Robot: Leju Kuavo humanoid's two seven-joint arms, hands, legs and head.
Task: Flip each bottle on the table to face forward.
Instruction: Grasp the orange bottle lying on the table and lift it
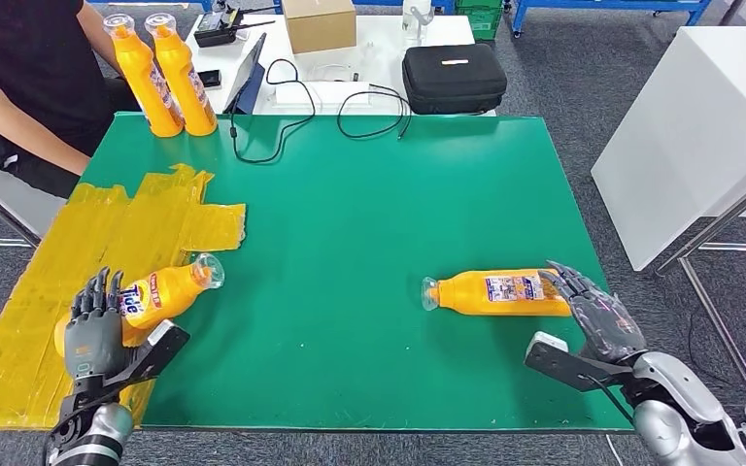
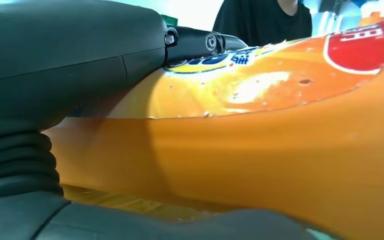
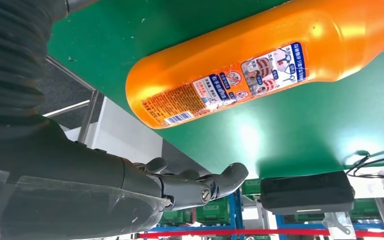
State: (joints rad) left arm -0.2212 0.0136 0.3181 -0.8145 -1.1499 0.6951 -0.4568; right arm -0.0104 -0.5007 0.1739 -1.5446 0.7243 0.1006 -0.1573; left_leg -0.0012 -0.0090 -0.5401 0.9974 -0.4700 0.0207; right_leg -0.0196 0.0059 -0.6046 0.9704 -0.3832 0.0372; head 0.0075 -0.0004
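An orange bottle (image 1: 160, 294) with its Tide front label up lies on the yellow taped patch (image 1: 107, 233) at the left of the green table (image 1: 369, 214), cap pointing to the table's middle. My left hand (image 1: 97, 325) holds its base, fingers behind and thumb in front; up close the bottle (image 2: 280, 125) fills the space between them. A second orange bottle (image 1: 500, 292) lies on its side at the right, back label up (image 3: 250, 70), cap to the left. My right hand (image 1: 597, 316) is open just beyond its base, its fingers (image 3: 200, 185) apart from the bottle.
Two more orange bottles (image 1: 165, 78) stand upright at the table's far left corner, beside a person in black (image 1: 29, 78). Cables (image 1: 282, 126) trail over the far edge. Behind are a black case (image 1: 454, 78) and a cardboard box (image 1: 319, 21); a white cabinet (image 1: 699, 126) stands to the right.
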